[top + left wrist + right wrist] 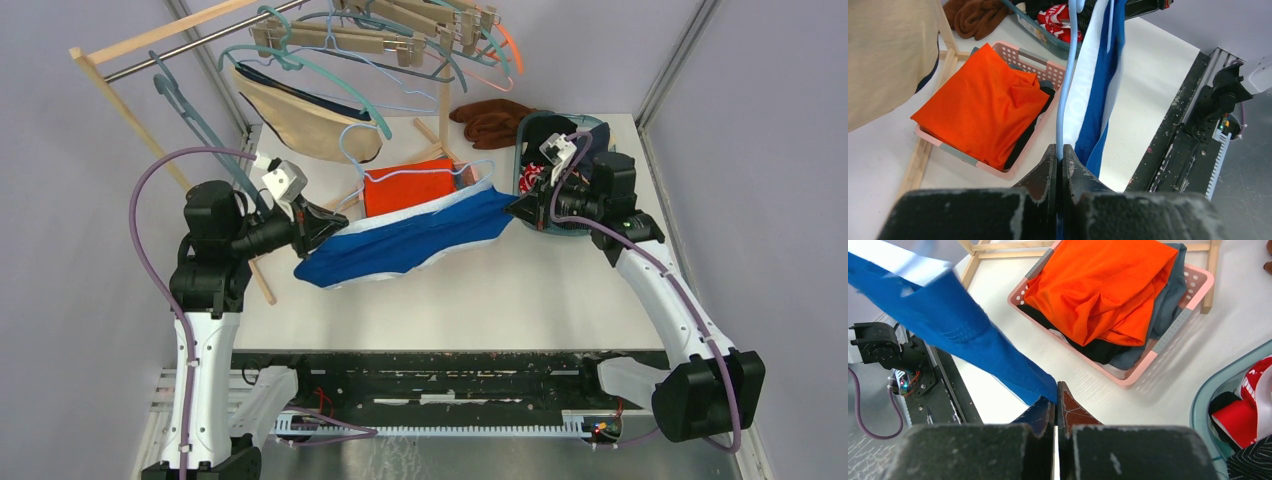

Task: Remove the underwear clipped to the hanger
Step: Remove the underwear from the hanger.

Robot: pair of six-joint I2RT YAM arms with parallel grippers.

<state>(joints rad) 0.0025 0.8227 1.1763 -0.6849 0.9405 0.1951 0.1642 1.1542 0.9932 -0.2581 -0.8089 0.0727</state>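
**Blue brief pulled taut between two closed pincers**

The royal-blue brief (405, 245) is a smooth, thin knit with a white band along its upper edge. It is stretched into a long, narrow strip above the table (560, 290). In the top view its long axis runs from lower left to upper right, from one pincer to the other.

The left pincer (1060, 152) is fully closed. Its scuffed black fingers (1044, 172) clamp the thin rounded bar of a light-blue hanger (1066, 90), and the brief's blue and white folds hang just beside that bar. The clip joining cloth to hanger cannot be made out.

The right pincer (1055, 399) is also closed, pinching the tapered corner of the brief. The cloth runs up and away to the left and is cut off by the frame edge.

Under the strip sits a perforated pink basket (1199, 280) holding a crumpled orange garment (1098, 285) over grey and black cloth. Part of a teal tub (1196, 407) shows at the right with red fabric inside.

A beige brief (300, 125) with a dark edge hangs from another hanger on the wooden rack (120, 95), its far side hidden.
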